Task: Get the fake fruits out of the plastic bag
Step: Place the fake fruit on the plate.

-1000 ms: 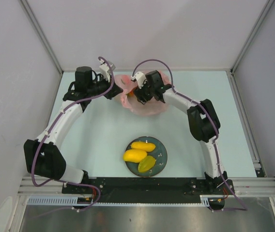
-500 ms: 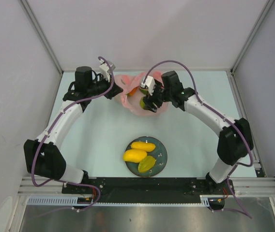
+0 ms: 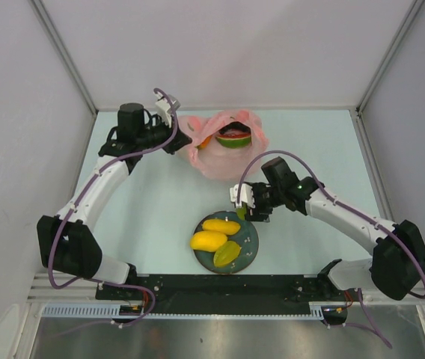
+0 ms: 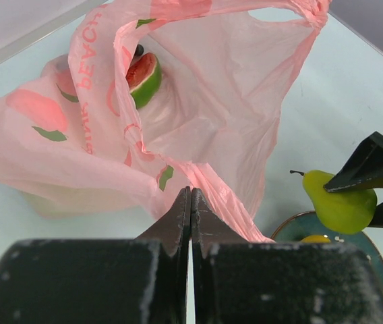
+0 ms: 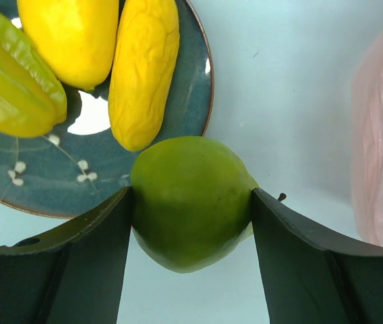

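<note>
The pink plastic bag (image 3: 224,158) lies at the back of the table with its mouth open. My left gripper (image 3: 185,142) is shut on the bag's (image 4: 232,101) edge, its fingertips (image 4: 190,196) pinching the thin plastic. A watermelon slice (image 3: 233,138) and an orange-coloured fruit (image 3: 206,140) show inside the bag. My right gripper (image 3: 244,212) is shut on a green pear (image 5: 191,199) and holds it just above the far rim of the dark blue plate (image 5: 193,88). On the plate lie two yellow mangoes (image 3: 221,225) (image 3: 208,240) and a yellow-green fruit (image 3: 227,254).
The plate (image 3: 251,241) sits near the front middle, between the two arm bases. Grey walls and metal rails enclose the pale green table on three sides. The left arm arches along the left side.
My right gripper came out of the bag with the green pear and carried it toward me, to the plate's far rim. The left gripper kept its hold on the bag.
</note>
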